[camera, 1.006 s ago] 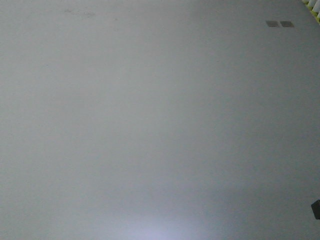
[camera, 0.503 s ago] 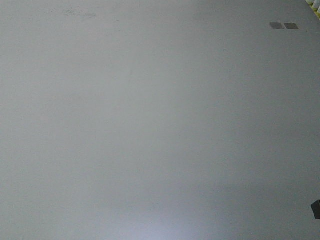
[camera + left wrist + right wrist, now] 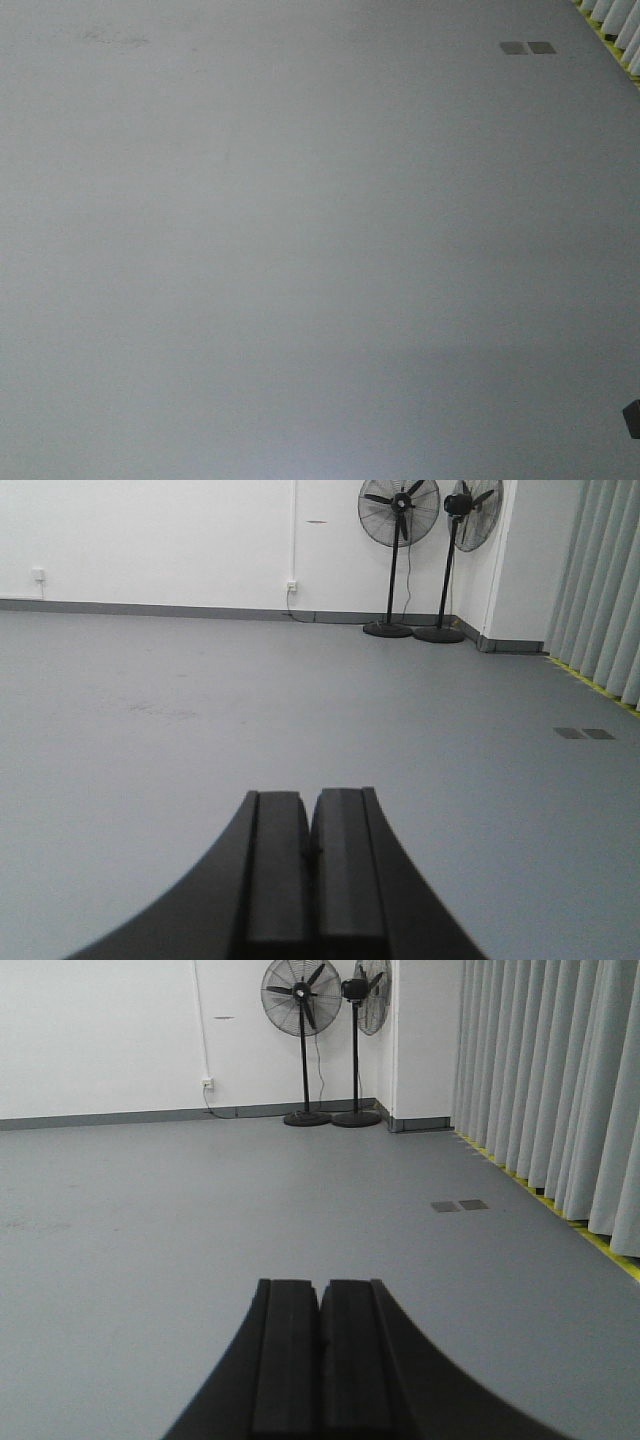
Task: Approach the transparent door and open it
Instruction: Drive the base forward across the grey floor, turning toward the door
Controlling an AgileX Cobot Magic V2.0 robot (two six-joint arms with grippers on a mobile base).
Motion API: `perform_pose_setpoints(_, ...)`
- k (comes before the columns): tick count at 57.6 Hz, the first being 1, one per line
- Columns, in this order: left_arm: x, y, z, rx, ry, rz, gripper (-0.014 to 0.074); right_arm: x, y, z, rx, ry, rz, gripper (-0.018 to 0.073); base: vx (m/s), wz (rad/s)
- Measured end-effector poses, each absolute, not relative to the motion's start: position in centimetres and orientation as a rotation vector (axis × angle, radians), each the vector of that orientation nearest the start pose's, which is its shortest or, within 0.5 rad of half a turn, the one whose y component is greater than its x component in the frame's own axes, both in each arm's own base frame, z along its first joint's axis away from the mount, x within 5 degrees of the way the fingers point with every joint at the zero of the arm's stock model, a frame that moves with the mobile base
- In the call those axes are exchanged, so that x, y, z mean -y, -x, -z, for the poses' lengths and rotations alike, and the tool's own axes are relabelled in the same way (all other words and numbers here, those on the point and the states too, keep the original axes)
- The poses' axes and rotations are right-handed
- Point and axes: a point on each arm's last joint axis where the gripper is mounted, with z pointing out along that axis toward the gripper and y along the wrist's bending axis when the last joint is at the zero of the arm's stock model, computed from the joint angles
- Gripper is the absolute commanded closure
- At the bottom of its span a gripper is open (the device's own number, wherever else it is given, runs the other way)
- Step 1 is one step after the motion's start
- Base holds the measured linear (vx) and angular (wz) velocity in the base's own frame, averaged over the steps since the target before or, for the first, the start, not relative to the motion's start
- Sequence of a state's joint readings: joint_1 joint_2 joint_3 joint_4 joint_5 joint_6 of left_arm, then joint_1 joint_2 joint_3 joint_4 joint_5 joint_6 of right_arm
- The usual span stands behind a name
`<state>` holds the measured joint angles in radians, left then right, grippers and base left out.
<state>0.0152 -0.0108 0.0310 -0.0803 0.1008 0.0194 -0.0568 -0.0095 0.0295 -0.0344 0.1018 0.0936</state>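
Observation:
The transparent door is out of view in every frame. My left gripper [image 3: 310, 798] points over bare grey floor, its two black fingers pressed together with nothing between them. My right gripper [image 3: 320, 1285] is likewise shut and holds nothing, hanging above the same floor. The front-facing view shows mostly grey floor [image 3: 300, 250].
Two black pedestal fans [image 3: 398, 540] [image 3: 302, 1020] stand in the far corner by a white wall [image 3: 150, 540]. Grey curtains [image 3: 545, 1080] [image 3: 615, 20] with a yellow floor line [image 3: 600, 1245] run along the right. Two small dark floor plates [image 3: 527, 47] [image 3: 459, 1205] [image 3: 583, 733] lie ahead.
The floor plates have shifted left in the front-facing view and more of the curtain now shows at the top right. The base has turned or moved right.

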Motion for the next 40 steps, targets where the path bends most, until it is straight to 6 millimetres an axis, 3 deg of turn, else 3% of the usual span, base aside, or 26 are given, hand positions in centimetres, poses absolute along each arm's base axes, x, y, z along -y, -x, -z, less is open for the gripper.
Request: perform_pose_setpoints(40,-0.01,-5.69,-19.42,-1.604,0.054,0.042,0.0599,0.36,-5.68,-19.45,-1.602,-0.096,0.001,0.0565,0.25,-0.01)
